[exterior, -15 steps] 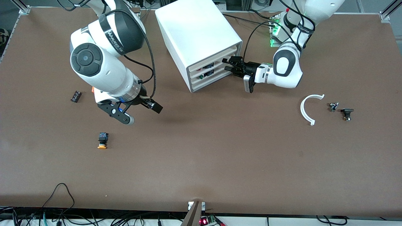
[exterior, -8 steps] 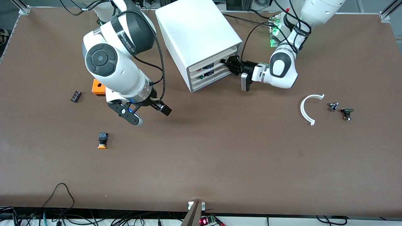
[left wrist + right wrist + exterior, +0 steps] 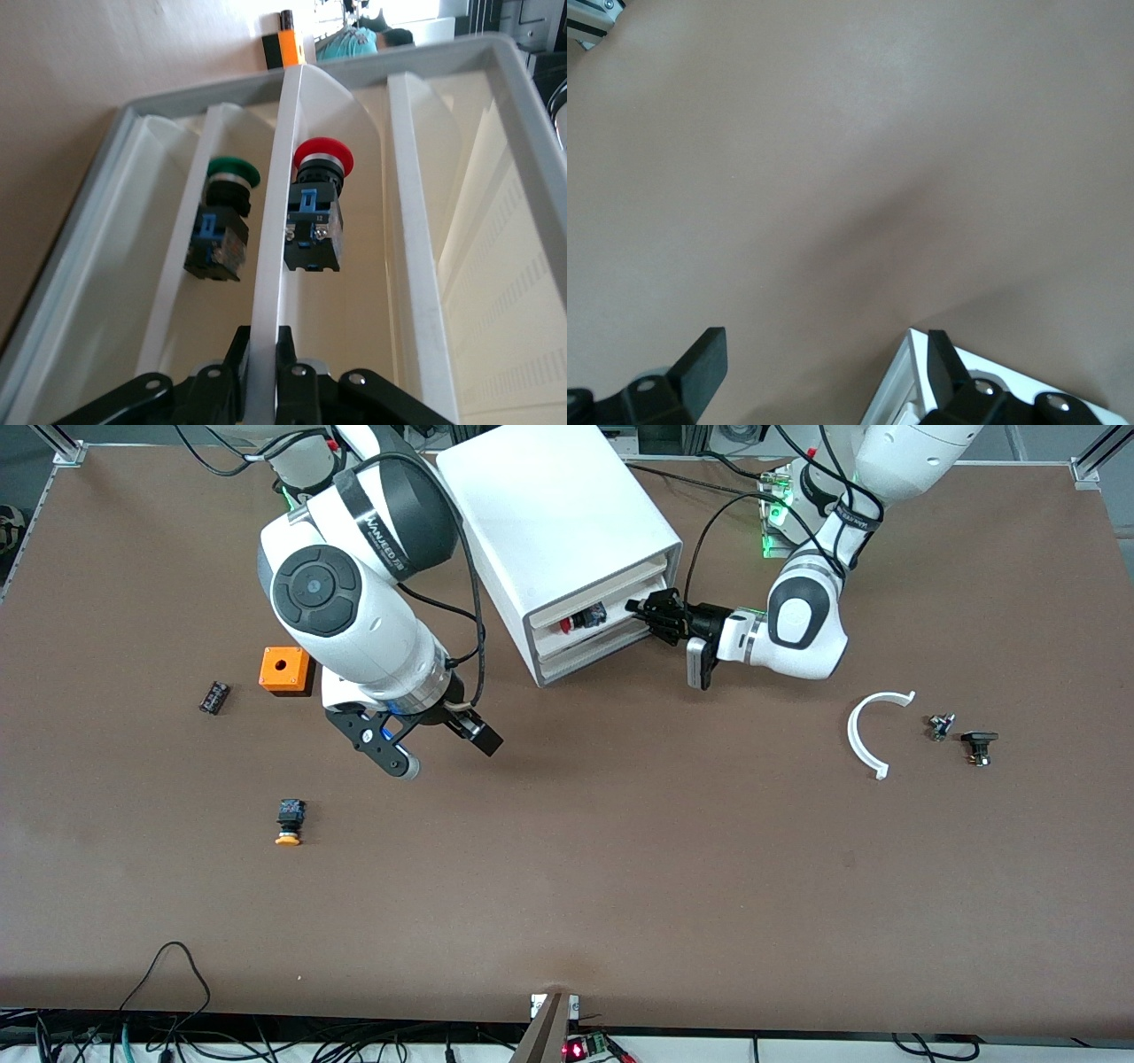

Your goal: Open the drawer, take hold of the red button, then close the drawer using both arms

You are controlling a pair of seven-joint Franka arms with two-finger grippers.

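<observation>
Left claw (image 3: 259,367) pinching drawer (image 3: 292,159) front edge, pulling it outward to expose contents. Button (image 3: 580,619) lying inside drawer, red cap showing. Right claw (image 3: 425,744) spread wide, hovering over bench (image 3: 620,850) beside cabinet (image 3: 549,522), apparently readying for grab.

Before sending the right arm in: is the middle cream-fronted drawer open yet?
Partly open: the middle cream-fronted white drawer is pulled out, the red-capped button exposed, the left gripper shut on its front.
</observation>
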